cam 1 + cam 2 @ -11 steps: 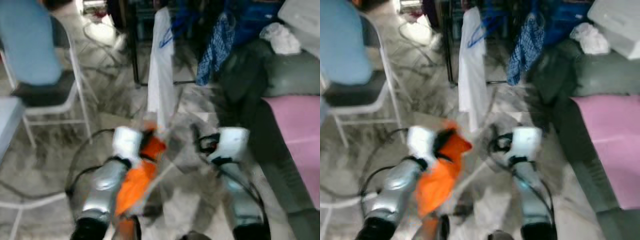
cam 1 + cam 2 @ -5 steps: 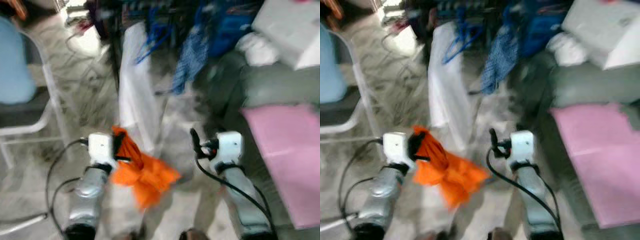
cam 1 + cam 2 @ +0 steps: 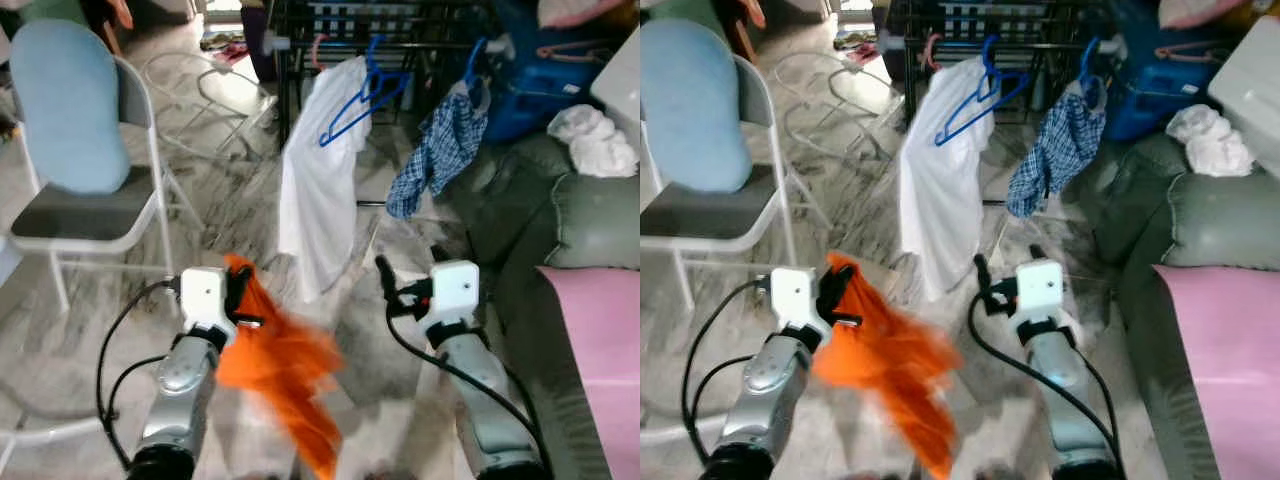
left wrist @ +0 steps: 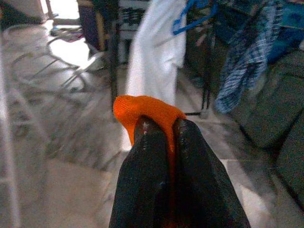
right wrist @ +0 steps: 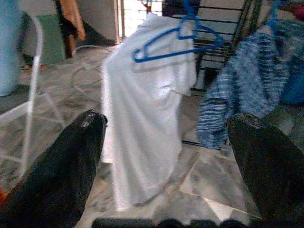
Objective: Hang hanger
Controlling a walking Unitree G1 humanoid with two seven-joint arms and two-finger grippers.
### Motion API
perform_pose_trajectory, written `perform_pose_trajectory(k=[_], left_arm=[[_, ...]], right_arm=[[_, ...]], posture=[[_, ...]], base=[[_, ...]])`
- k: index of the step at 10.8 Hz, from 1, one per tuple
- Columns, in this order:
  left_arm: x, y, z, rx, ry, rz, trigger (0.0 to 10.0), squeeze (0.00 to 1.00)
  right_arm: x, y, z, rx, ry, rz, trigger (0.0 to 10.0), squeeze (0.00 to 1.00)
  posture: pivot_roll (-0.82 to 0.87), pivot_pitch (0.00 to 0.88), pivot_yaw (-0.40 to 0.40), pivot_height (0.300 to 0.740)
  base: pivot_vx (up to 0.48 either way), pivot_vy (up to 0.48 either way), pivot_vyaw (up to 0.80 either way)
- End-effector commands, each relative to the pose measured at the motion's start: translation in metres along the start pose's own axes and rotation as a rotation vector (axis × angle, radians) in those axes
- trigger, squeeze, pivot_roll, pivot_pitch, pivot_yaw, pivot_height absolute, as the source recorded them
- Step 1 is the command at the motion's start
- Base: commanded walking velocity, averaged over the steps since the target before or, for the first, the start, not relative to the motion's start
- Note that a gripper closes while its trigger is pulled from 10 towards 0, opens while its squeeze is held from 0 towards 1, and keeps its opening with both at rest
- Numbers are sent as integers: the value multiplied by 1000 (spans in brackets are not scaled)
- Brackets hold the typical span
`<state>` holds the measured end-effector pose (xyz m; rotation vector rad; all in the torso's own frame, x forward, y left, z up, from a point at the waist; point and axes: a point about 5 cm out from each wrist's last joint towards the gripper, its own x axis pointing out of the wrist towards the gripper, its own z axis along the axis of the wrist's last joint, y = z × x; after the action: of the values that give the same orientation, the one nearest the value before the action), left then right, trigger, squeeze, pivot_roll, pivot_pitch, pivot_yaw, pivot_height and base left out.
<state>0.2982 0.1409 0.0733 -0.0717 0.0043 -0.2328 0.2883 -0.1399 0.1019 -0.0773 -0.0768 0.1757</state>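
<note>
Closer to drying rack now, view steadier; my left gripper pinches orange garment, right gripper spread empty; hanging imminent.

A folding chair with a pale blue back stands on the marble floor at the left. At the right, a grey-green sofa carries a pink sheet and a white bundle.
</note>
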Motion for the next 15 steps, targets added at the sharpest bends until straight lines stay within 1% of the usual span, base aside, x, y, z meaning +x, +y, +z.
perform_pose_trajectory(k=[1,2,5,8,13,15], left_arm=[[2,-6,3,5,-20,-28,10000,0],[3,-7,5,-2,-37,-28,10000,0],[5,-12,5,-9,-31,-52,10000,0],[6,-12,6,-7,-40,-57,10000,0],[5,-16,5,-13,-38,-67,10000,0],[6,-17,6,-14,-42,-67,10000,0]], right_arm=[[-3,-5,-2,1,12,-22,10000,0],[-2,-4,-3,4,15,-22,10000,0],[0,-8,-2,4,18,-37,10000,0],[1,-7,-2,13,18,-44,10000,0],[2,-7,-2,12,21,-42,10000,0],[2,-7,-2,6,18,-41,10000,0]], posture=[[-20,137,0,740],[-21,139,1,740],[-25,143,3,740],[-24,142,5,740],[-21,144,3,740],[-22,145,2,740]], base=[[390,277,0],[398,270,0],[400,265,0],[401,262,0],[402,262,-730],[401,263,0]])
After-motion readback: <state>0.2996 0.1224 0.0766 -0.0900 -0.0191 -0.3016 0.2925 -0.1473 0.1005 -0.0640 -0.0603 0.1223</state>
